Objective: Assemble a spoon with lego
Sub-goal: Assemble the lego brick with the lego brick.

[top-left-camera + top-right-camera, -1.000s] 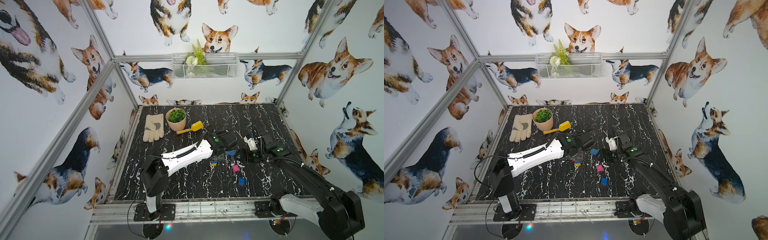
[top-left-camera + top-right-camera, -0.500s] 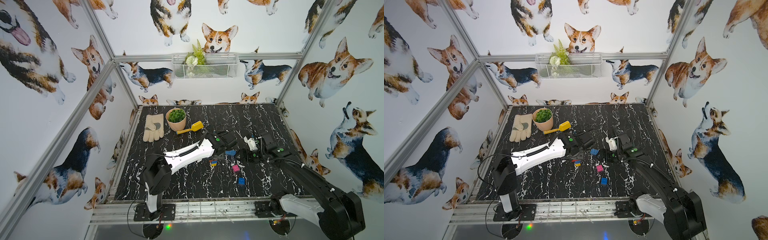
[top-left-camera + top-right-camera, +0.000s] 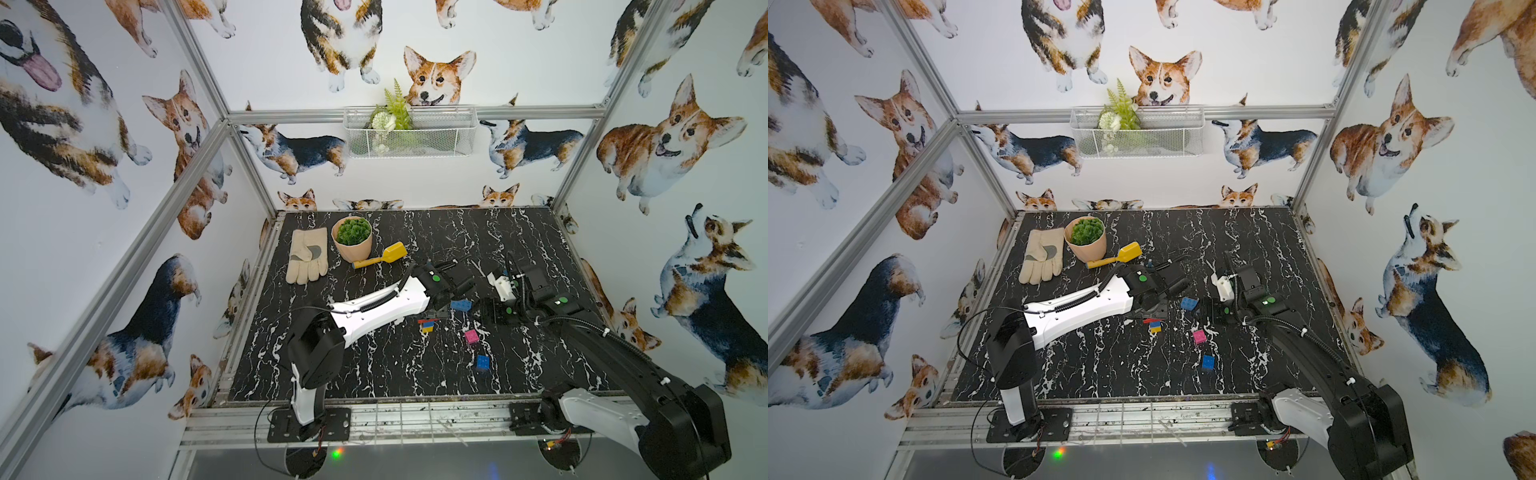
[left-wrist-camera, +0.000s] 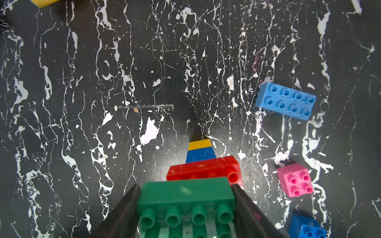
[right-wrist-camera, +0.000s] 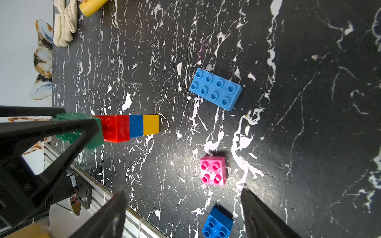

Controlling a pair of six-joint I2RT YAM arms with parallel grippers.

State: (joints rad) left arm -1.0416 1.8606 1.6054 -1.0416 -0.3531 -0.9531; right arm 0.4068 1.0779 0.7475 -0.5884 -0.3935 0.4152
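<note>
Only its elbow (image 3: 316,345) shifting, the left gripper (image 4: 185,186) is pinching the seemingly light, stiff spoon (image 5: 132,126) by its green brick (image 4: 186,206), the right gripper (image 5: 183,191) gaping empty.

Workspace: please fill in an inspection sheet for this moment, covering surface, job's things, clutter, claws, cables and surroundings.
Surface: black marbled table, scratched.
Job's things: green-red-blue-yellow stack held; light blue brick, pink brick and dark blue brick loose, apart.
Clutter: glove, potted plant and yellow shovel in the far-left corner.
Claws: left claw shut on the stack's green end; right claw open, empty.
Cables: black cables along both arms.
Surroundings: corgi-print walls; wire basket with fern.
</note>
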